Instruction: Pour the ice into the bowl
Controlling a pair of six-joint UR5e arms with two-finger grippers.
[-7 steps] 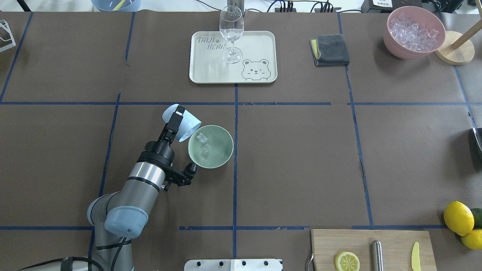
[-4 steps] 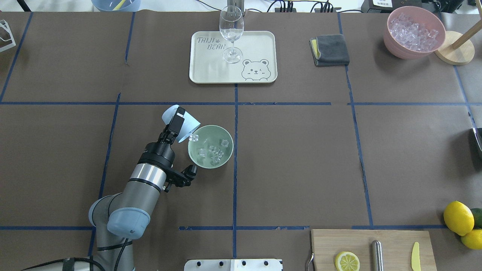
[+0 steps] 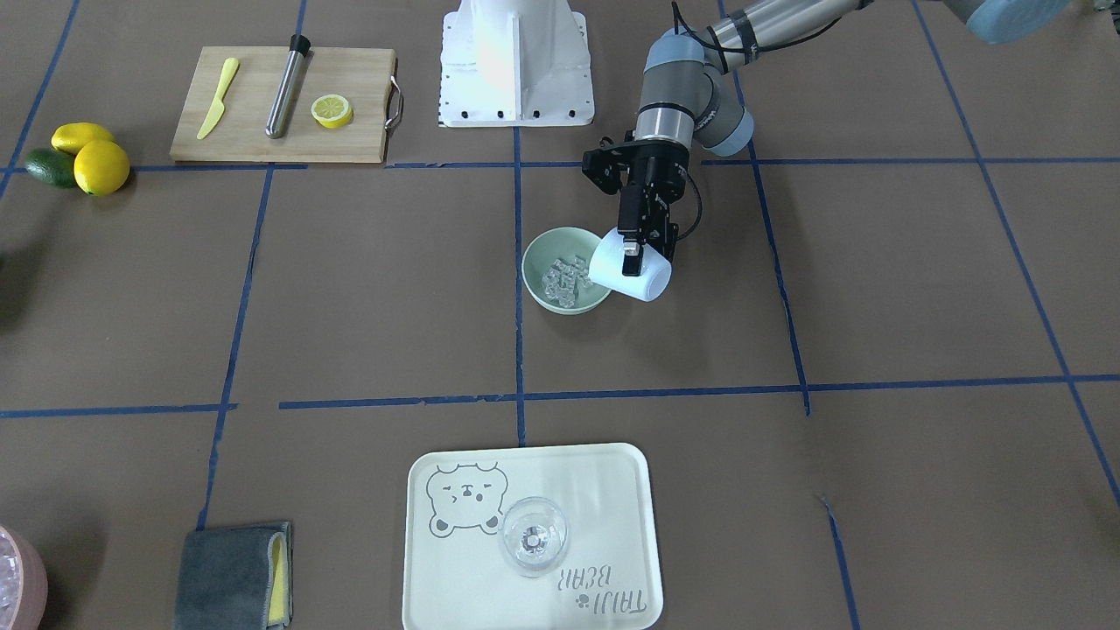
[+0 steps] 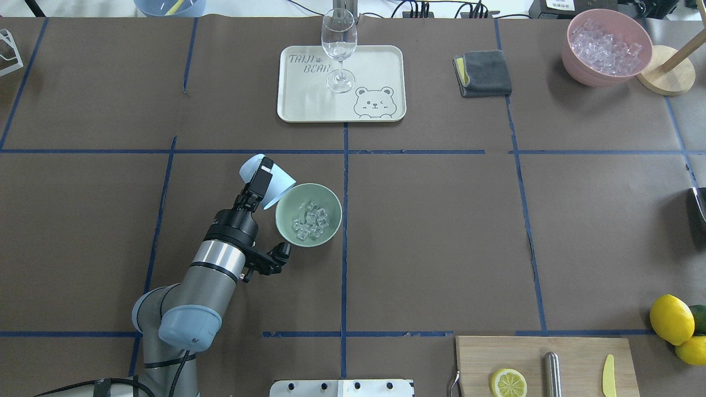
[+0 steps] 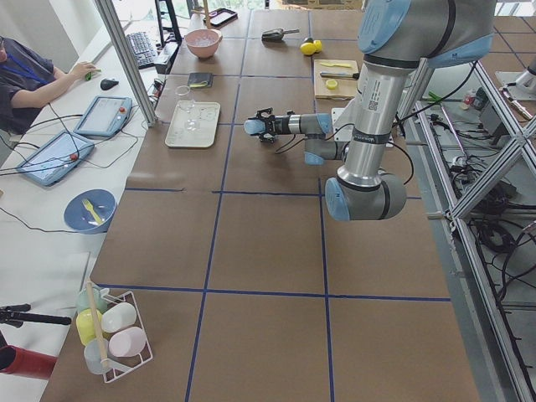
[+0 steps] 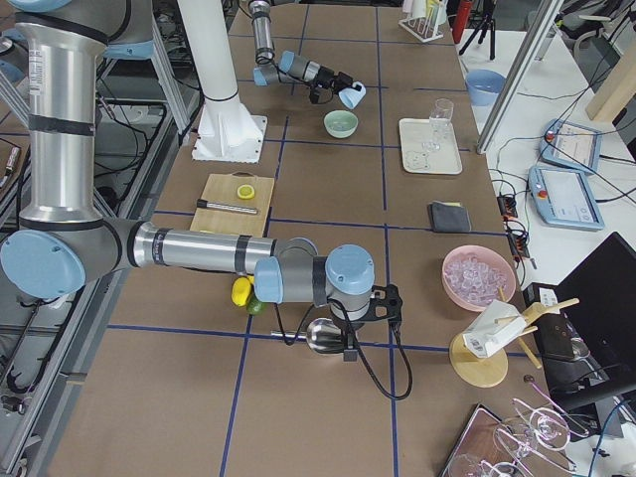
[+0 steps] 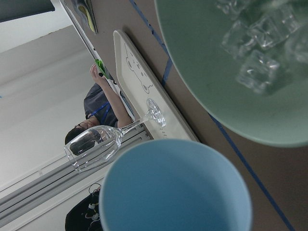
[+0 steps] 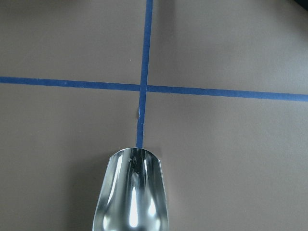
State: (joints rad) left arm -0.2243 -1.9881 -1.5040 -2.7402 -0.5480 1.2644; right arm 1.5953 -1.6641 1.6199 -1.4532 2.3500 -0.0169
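Two arms work at one brown bench (image 4: 441,220), the first speaker says. Is either hard to read?

The right one, the second answers. The right claw (image 6: 348,333) shows large only in the right side view, low over the bench. Its wrist camera catches just the blade of a metal scoop (image 8: 132,192) over a crossing of blue tape (image 8: 144,86). The fingers are outside that picture, so whether they are spread or pressed together cannot be told.

And what is cut off?

The cutting board (image 4: 579,353) runs off the near edge of the overhead view. A dark green fruit (image 4: 699,317) beside two lemons (image 4: 671,318) is cropped at the side. The facing view shows only a sliver of the pink container (image 3: 13,577).

Containers, then, biggest first?

The tray (image 4: 380,60) at the far side carries an upright wine glass (image 4: 338,44). The pink container, at the robot's far right, holds its own heap of cubes (image 4: 604,47). The bowl (image 4: 330,207) stands just left of the centre tape line, and the ice (image 4: 310,220) lies clustered in its bottom.

And the cup?

The left claw (image 4: 263,171) grips the blue cup (image 4: 281,182) around its body. One finger lies along the outside and the other is hidden. The cup is tipped on its side, with its mouth toward the bowl and over the bowl's far-left rim. Whether cup and rim touch cannot be told.
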